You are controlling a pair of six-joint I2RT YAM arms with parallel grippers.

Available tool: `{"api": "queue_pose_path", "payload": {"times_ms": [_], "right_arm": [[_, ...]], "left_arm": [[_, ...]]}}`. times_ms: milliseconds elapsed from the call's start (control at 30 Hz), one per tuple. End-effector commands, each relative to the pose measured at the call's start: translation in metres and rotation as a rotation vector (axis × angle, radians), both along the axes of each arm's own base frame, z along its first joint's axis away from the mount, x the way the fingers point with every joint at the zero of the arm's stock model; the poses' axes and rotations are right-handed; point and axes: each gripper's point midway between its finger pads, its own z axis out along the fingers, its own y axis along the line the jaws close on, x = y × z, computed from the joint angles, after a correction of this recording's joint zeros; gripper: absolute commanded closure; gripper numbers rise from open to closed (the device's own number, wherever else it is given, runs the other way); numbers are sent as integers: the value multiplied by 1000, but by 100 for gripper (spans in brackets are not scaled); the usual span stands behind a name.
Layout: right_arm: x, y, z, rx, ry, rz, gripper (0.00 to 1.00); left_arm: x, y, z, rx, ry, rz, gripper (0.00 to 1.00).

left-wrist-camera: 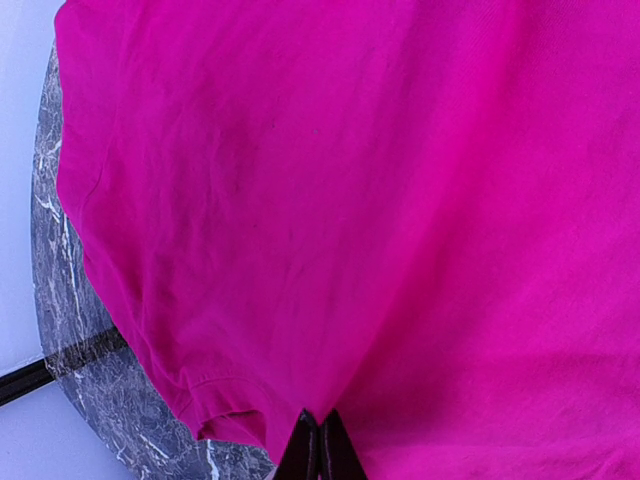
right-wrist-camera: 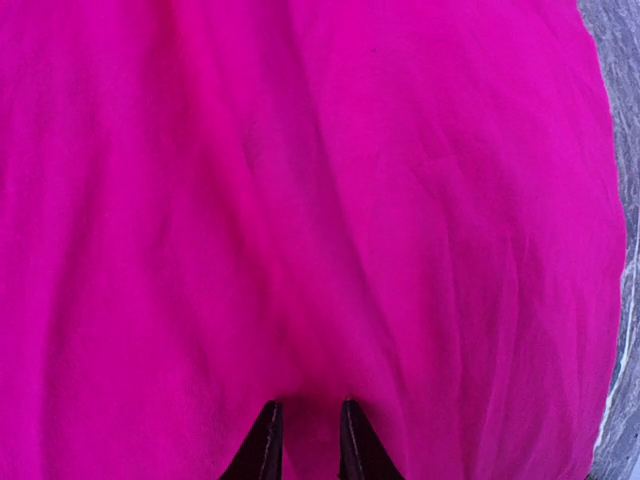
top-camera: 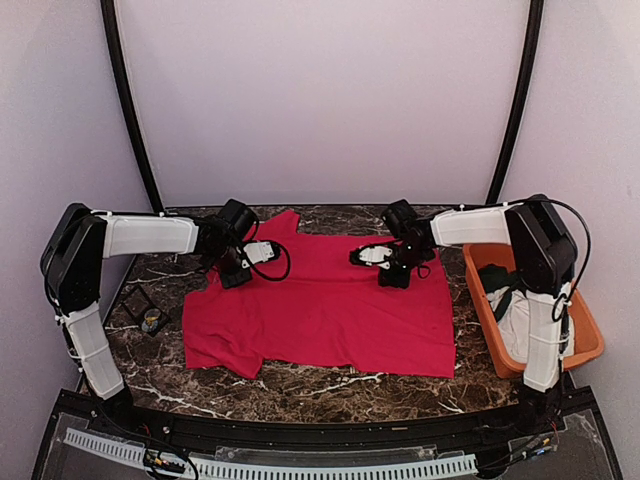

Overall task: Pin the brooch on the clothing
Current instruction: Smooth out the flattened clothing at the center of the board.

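The clothing (top-camera: 330,300), a bright red T-shirt, lies spread flat on the dark marble table (top-camera: 330,385). My left gripper (top-camera: 235,275) sits at the shirt's upper left, near the sleeve. In the left wrist view the left gripper (left-wrist-camera: 321,425) is shut on a pinch of the clothing (left-wrist-camera: 380,200), and creases run out from its tips. My right gripper (top-camera: 393,278) is on the shirt's upper right. Its fingertips (right-wrist-camera: 265,430) stand close together around a raised fold of the clothing (right-wrist-camera: 300,250). A small round object that looks like the brooch (top-camera: 152,320) lies on the table left of the shirt.
A small dark square case (top-camera: 135,302) lies beside the brooch. At the right edge stands an orange basket (top-camera: 592,345) holding a white cloth (top-camera: 520,325) and a dark green garment (top-camera: 512,292). Black frame posts rise at the back corners.
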Motion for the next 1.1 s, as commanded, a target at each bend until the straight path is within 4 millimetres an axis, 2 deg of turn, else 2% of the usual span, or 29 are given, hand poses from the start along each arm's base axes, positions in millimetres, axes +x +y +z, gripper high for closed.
{"api": "queue_pose_path", "payload": {"times_ms": [0, 267, 400, 467, 600, 633, 833, 867, 900, 967, 1067], "right_arm": [[9, 1, 22, 24, -73, -3, 76], [11, 0, -8, -6, -11, -18, 58], [9, 2, -17, 11, 45, -23, 57], [6, 3, -18, 17, 73, -23, 66], [-1, 4, -8, 38, 86, -9, 97], [-1, 3, -3, 40, 75, -5, 100], [4, 0, 32, 61, -23, -7, 100], [6, -1, 39, 66, -50, -12, 91], [7, -2, 48, 71, -78, -15, 65], [3, -3, 56, 80, -92, -3, 56], [-5, -1, 55, 90, -86, 30, 54]], "left_arm": [[1, 5, 16, -17, -37, 25, 99], [0, 4, 16, -22, -33, 23, 99], [0, 4, 15, -22, -31, 22, 99], [0, 4, 15, -19, -31, 23, 99], [2, 6, 15, -13, -41, 35, 99], [3, 6, 16, -11, -42, 37, 99], [7, 12, 15, 17, -63, 61, 99], [7, 12, 16, 17, -65, 61, 99], [7, 11, 16, 15, -64, 60, 99], [7, 10, 15, 10, -60, 59, 99], [7, 10, 12, 11, -54, 62, 99]]}}
